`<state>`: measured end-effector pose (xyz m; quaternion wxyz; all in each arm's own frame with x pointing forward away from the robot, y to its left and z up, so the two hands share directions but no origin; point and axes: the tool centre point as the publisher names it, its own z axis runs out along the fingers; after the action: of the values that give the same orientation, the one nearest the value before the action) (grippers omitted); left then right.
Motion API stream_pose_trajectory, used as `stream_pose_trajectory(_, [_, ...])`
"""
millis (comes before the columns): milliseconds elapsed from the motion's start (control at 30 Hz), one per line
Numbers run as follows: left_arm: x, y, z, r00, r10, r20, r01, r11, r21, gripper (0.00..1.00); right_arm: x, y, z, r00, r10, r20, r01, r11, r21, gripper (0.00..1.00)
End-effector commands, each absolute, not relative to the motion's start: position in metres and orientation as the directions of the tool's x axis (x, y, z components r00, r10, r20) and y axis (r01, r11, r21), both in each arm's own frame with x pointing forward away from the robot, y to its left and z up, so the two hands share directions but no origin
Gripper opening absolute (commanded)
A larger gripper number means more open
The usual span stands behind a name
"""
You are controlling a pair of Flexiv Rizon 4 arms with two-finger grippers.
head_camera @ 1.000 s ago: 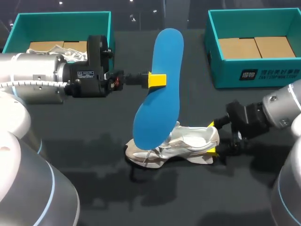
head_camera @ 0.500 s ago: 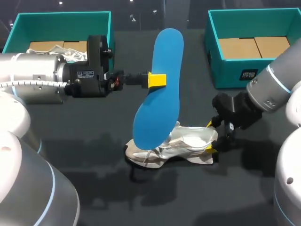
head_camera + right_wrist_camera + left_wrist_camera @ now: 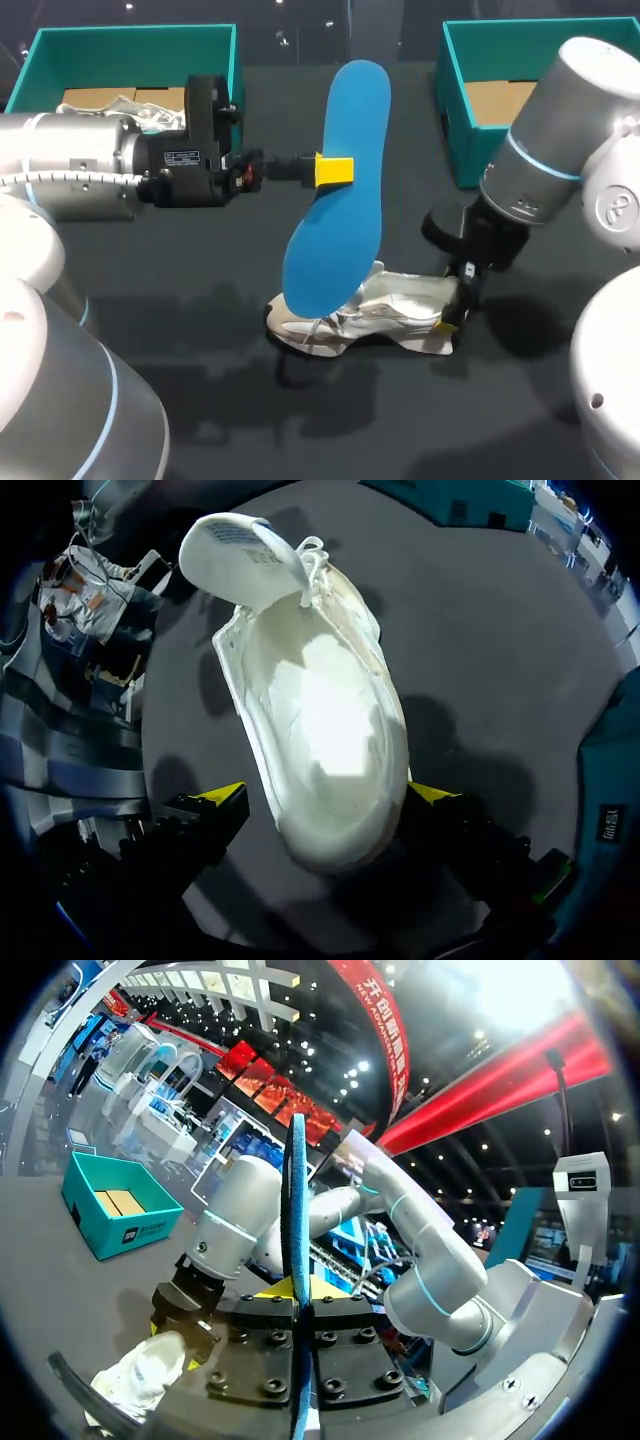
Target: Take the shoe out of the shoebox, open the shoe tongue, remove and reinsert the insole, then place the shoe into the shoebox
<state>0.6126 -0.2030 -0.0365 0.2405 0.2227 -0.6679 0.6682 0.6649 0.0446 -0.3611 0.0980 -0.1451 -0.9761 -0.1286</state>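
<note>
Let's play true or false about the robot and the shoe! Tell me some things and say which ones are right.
1. The left gripper holds the blue insole. True.
2. The white shoe sits inside a box. False: it lies on the table.
3. The right gripper is at the shoe's heel. True.
4. The insole is inside the shoe. False: it is out, held upright in the left gripper.
5. The shoebox by the right arm is red. False: it is teal.

Blue insole on end above the front of the shoe; bare table alongside.
</note>
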Motion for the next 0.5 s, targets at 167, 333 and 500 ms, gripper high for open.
stream_pose_trajectory(167, [0.612, -0.204, -0.037, -0.785, 0.023, 0.618, -0.619, 0.005, -0.786, 0.00, 0.661, 0.045, -0.357, -0.956, 0.233, 0.178, 0.252, 0.964, 0.089, 1.00])
stream_pose_trajectory(333, [0.612, -0.204, -0.037, -0.785, 0.023, 0.618, -0.619, 0.005, -0.786, 0.00, 0.664, 0.045, -0.356, -0.957, 0.221, 0.186, 0.240, 0.967, 0.087, 1.00])
stream_pose_trajectory(500, [0.612, -0.204, -0.037, -0.785, 0.023, 0.618, -0.619, 0.005, -0.786, 0.00, 0.666, 0.048, -0.344, -0.960, 0.215, 0.179, 0.234, 0.968, 0.089, 1.00])
